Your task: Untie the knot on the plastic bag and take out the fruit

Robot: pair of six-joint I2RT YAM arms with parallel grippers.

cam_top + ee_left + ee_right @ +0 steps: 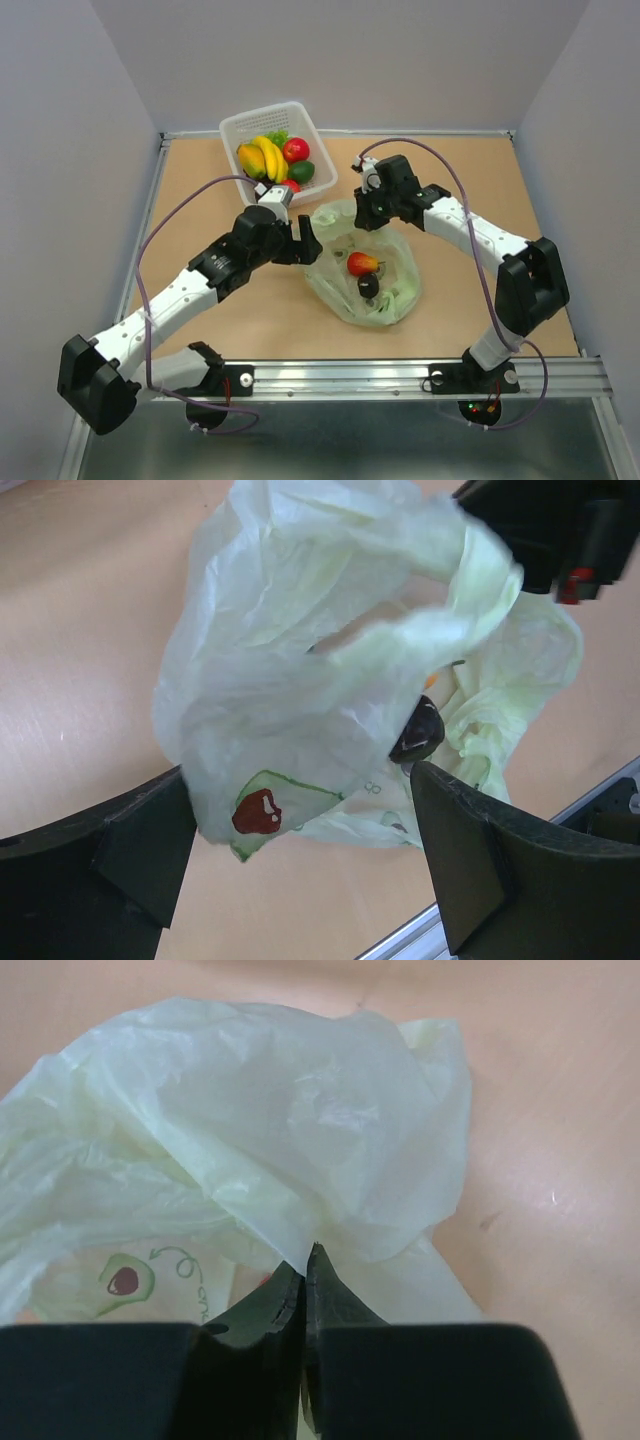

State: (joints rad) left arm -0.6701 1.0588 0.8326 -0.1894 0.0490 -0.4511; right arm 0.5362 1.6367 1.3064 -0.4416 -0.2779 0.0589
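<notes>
At twelve o'clock on the plastic bag (400, 285) my right gripper (305, 1257) pinches its film, left gripper (305, 240) gaping at nine; bag's limp, light, slippery, so I'd grab bunched folds.

The plastic bag (398, 292) was thin, crinkled, translucent film; the fruit (361, 264) inside looked glossy. The tabletop (490, 160) was matt and smooth, the rail (350, 375) along its near edge bare metal.

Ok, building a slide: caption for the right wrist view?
The right gripper shut on a fold of the plastic bag, tan table behind.
</notes>
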